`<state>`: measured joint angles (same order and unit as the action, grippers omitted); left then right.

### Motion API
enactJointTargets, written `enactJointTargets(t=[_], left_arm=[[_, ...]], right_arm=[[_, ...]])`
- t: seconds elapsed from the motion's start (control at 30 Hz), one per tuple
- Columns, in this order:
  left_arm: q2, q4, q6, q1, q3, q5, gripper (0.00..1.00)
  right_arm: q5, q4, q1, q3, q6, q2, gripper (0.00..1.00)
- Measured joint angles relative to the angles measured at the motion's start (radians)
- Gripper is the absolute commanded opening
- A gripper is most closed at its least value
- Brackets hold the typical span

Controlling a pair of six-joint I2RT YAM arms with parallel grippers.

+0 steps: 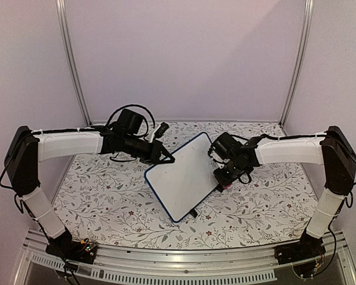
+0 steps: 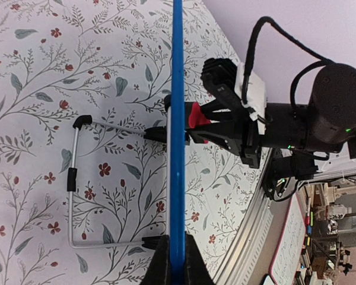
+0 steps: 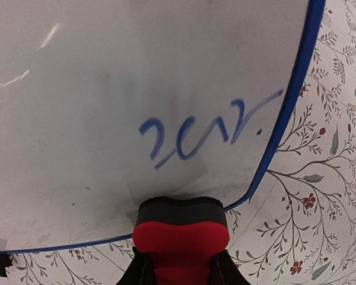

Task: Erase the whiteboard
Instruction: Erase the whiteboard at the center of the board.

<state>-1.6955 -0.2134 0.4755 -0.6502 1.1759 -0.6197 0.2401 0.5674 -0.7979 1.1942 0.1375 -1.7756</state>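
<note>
Floral-cloth table (image 1: 107, 202), lilac walls. Whiteboard (image 1: 181, 178): ctr, tilted on wire stand (image 2: 76, 178). L gripper (image 2: 177, 264): clamped on its blue edge, prob. to steady it. R gripper (image 3: 179, 270): clenched on red eraser (image 3: 181, 231), felt at board's edge; blue scribble (image 3: 207, 133) unerased.

Soft, even, pinkish light, with faint glare streaks across the whiteboard (image 3: 136, 89).

One whiteboard (image 1: 181, 175), one red eraser (image 3: 181, 240), two arms (image 1: 68, 145) (image 1: 288, 151).

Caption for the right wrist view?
The right tool holds a red eraser at the edge of the whiteboard, blue scribbles unwiped.
</note>
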Motion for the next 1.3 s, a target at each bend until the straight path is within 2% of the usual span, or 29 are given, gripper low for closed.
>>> enactJointTargets(t=[0.13,0.23,0.63,0.83,1.3], left_arm=[[0.0,0.001,0.0,0.0,-0.001,-0.001,0.0],[0.0,0.001,0.0,0.0,-0.001,-0.001,0.0],[0.0,0.003,0.0,0.0,-0.002,-0.002,0.0],[0.001,0.003,0.0,0.002,-0.003,0.0,0.0],[0.001,0.014,0.019,0.006,-0.008,-0.009,0.0]], right_arm=[[-0.014,-0.005,0.0,-0.087,0.01,0.029,0.24],[-0.015,-0.012,0.0,-0.088,0.016,0.046,0.25],[0.015,-0.039,0.001,0.158,-0.004,-0.013,0.24],[0.016,-0.043,0.001,0.171,-0.005,-0.028,0.24],[0.031,-0.071,0.002,-0.079,0.042,-0.001,0.24]])
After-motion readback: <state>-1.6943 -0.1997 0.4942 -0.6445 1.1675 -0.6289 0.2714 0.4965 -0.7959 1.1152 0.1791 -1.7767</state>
